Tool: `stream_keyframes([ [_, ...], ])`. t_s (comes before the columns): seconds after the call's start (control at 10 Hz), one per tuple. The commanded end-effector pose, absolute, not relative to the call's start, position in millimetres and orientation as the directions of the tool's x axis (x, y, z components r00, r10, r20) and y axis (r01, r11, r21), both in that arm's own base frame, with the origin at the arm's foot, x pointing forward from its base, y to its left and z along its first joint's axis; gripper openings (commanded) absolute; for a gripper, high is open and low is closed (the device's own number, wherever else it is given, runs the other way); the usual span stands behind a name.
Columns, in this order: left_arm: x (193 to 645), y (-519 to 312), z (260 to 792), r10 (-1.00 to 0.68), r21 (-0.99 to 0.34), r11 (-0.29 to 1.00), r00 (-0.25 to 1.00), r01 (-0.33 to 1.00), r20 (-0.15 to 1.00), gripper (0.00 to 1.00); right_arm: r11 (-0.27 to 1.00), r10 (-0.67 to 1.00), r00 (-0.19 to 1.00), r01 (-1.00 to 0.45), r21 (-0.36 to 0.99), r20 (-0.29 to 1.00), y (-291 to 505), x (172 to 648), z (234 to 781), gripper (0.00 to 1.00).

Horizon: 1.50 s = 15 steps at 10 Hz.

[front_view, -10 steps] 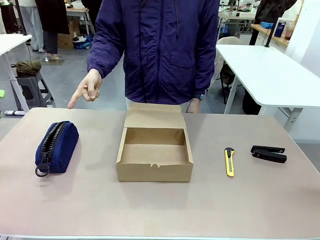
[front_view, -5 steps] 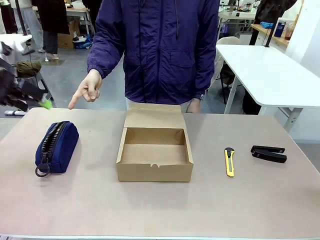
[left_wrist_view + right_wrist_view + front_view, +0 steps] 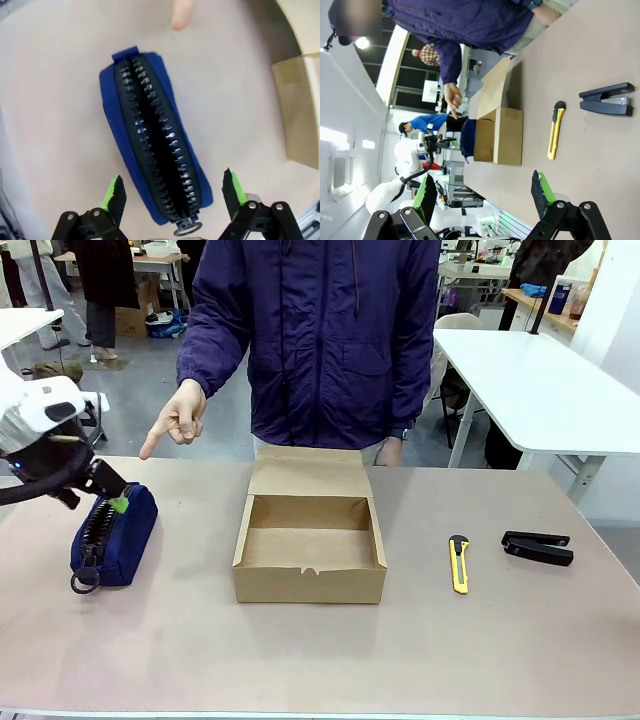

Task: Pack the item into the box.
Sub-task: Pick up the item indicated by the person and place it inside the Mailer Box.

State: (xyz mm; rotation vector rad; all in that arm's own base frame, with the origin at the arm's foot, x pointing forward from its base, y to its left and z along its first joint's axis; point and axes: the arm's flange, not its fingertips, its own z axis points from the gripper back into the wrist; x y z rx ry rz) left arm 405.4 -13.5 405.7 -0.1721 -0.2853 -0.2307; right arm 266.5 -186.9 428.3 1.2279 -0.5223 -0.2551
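Here's the pale beige flat-topped bench [image 3: 300, 665], with four things lying on it. In the middle sits the shallow brown cardboard box [image 3: 310, 586], open, its lid flap standing up along the far side. Well to the box's left lies the soft navy-blue fabric pouch [image 3: 128, 540], black zipper facing up. To the box's right is the slim yellow utility knife [image 3: 459, 564]. Farther out from the box lies the black stapler [image 3: 538, 548], apart from the knife.

A grey floor [image 3: 140, 405] runs behind the far edge of the beige table [image 3: 480, 650]. To the right stands a long white table [image 3: 545, 390], with a pale chair [image 3: 455, 325] at its far corner and a white wall [image 3: 618, 310] beyond. Another white tabletop [image 3: 25, 325] shows at the left edge, with a brown carton [image 3: 130, 322] on the floor farther back
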Motion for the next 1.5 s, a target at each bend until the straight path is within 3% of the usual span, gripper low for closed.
stream_keyframes([
  [0.0, 417, -12, 396, -0.176, -0.127, 0.969, 0.953, 0.212, 0.246, 1.0, 0.327, -0.456, 0.848, -0.122, 0.937, 0.269, -189, 269, 430, 1.0],
  [0.7, 435, -19, 356, -0.168, -0.036, 0.983, 0.959, 0.181, 0.227, 1.0, 0.327, -0.456, 0.848, -0.122, 0.937, 0.269, -189, 269, 430, 1.0],
  [1.2, 437, -20, 356, -0.173, -0.067, 0.979, 0.955, 0.194, 0.24, 1.0, 0.327, -0.456, 0.848, -0.122, 0.937, 0.269, -189, 269, 430, 1.0],
  [1.3, 437, -20, 357, -0.173, -0.055, 0.98, 0.959, 0.19, 0.225, 0.41, 0.327, -0.456, 0.848, -0.122, 0.937, 0.269, -189, 269, 430, 1.0],
  [1.4, 437, -20, 358, -0.171, -0.044, 0.982, 0.96, 0.185, 0.22, 0.41, 0.327, -0.456, 0.848, -0.122, 0.937, 0.269, -189, 269, 430, 1.0],
])
